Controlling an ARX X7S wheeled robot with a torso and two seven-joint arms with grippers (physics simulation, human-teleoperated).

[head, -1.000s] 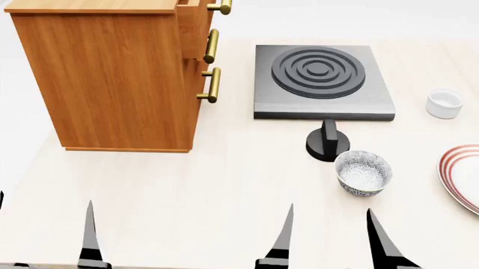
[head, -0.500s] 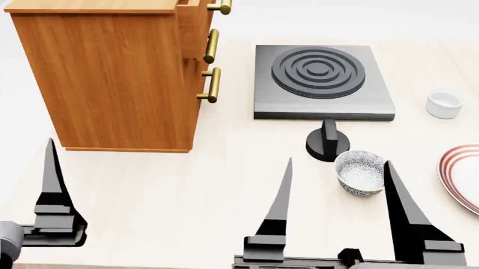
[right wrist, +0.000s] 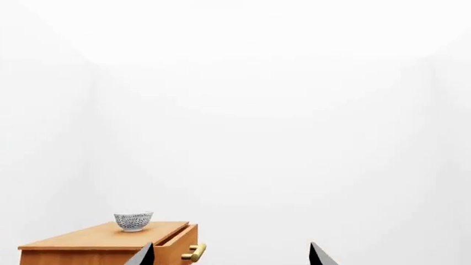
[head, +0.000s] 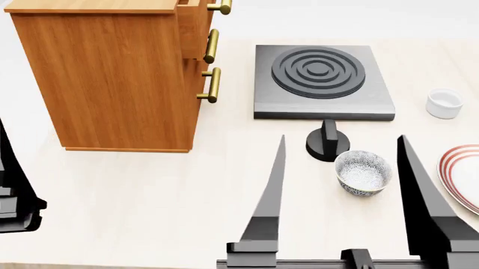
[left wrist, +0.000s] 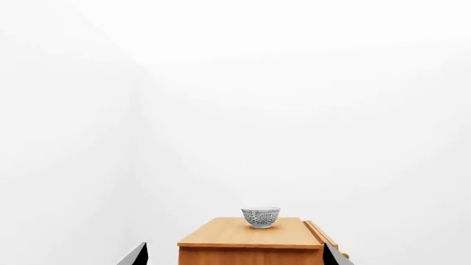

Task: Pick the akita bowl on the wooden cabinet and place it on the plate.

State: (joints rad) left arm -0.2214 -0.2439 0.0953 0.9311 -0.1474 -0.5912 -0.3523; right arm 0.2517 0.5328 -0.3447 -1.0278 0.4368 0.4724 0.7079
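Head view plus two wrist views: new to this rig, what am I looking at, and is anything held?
It's a simulated two-armed robot. The head view looks down over a pale table; the two biggest black spikes are fingers of the right gripper, open and empty. The left gripper is also open. On the table: the wooden cabinet, a grey stove with a black knob, a small white cup, a patterned bowl and the red-ringed plate. Each wrist view comes from a camera near that arm's gripper; both show the akita bowl on the cabinet's top. Nothing is held.
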